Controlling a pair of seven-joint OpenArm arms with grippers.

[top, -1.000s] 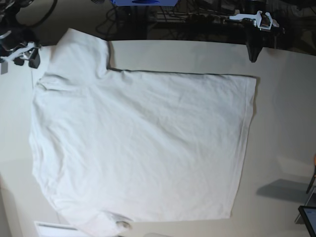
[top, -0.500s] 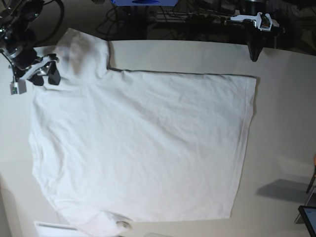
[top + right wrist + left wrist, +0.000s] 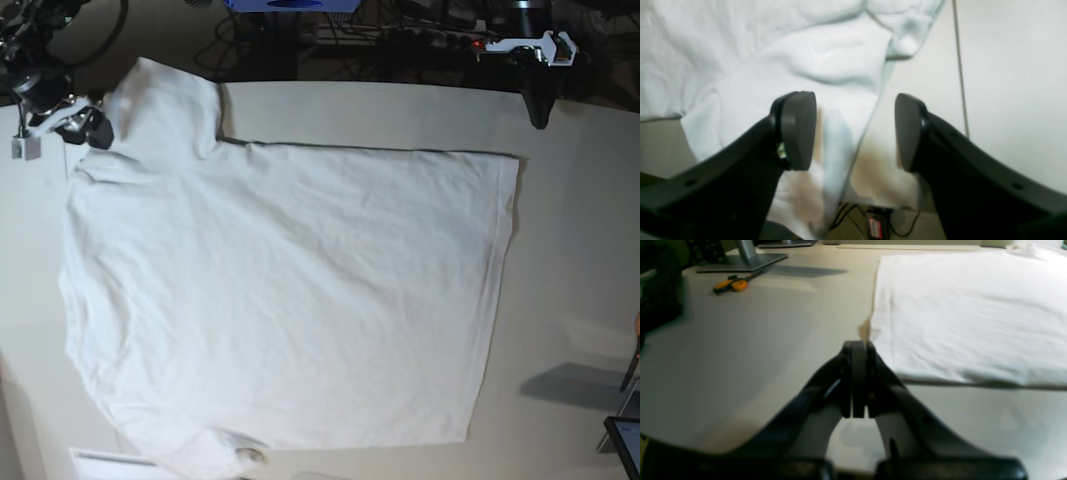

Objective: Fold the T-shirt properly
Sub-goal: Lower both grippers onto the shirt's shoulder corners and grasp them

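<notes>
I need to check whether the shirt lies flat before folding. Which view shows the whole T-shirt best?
The base view: the T-shirt lies spread flat, nearly all visible. The left wrist view shows only its hem end beyond the shut left gripper; the right wrist view shows a sleeve edge below the open right gripper jaws.

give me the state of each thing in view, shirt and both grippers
T-shirt: spread flat on the table, unfolded, lightly wrinkled
right gripper: open, jaws well above the edge of a sleeve
left gripper: shut, empty, well above bare table by the shirt's corner
scissors: lying on the table, untouched
</notes>
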